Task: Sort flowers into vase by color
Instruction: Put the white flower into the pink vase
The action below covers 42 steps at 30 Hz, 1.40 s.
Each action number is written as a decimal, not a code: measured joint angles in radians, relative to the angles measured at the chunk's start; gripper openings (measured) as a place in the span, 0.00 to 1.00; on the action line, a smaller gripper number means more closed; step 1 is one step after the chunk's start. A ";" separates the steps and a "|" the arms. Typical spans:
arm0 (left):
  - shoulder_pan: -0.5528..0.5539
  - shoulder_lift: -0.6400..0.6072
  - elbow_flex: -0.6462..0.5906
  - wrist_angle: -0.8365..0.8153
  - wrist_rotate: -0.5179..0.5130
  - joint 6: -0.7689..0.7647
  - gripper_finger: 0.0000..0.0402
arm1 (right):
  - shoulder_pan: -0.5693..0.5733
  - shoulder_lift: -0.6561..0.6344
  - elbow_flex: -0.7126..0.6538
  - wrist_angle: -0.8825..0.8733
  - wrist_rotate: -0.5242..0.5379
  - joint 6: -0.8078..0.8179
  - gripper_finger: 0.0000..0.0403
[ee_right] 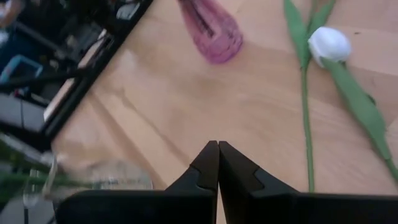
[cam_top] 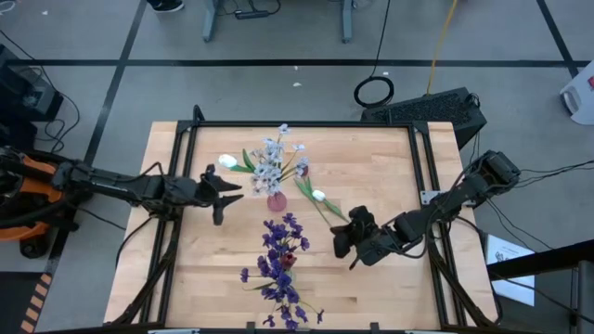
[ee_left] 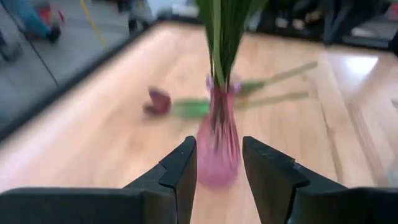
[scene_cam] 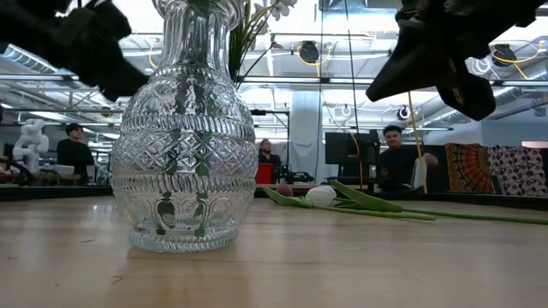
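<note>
A small pink vase [cam_top: 277, 201] stands mid-table with pale lavender-white flowers [cam_top: 270, 163] in it. A clear cut-glass vase [scene_cam: 184, 128] nearer the near edge holds dark purple flowers [cam_top: 281, 264]. One white tulip [cam_top: 318, 196] lies flat to the right of the pink vase, another [cam_top: 227, 161] leans out of it to the left. A dark red tulip [ee_left: 158, 99] lies beyond the pink vase. My left gripper [cam_top: 232, 191] hovers open just left of the pink vase [ee_left: 217, 149] and faces it without touching. My right gripper [cam_top: 340, 238] is shut, above bare wood near the white tulip's stem [ee_right: 305, 112].
A black frame [cam_top: 297, 124] runs along the table's far edge and down both sides. Bare wood [cam_top: 390, 167] lies to the right of the flowers. People sit in the room behind the table [scene_cam: 398, 158].
</note>
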 joint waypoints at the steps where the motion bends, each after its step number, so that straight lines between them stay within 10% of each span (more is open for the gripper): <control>1: -0.003 0.001 0.000 -0.031 0.001 -0.029 0.34 | -0.006 0.000 0.000 0.000 0.008 0.014 0.00; 28: -0.010 0.022 0.000 -0.240 -0.086 -0.766 0.34 | -0.387 0.000 0.056 -0.338 -0.284 -0.488 0.00; 42: -0.010 0.066 0.000 -0.238 -0.109 -0.910 0.34 | -0.434 0.000 0.057 -0.372 -0.395 -0.599 0.06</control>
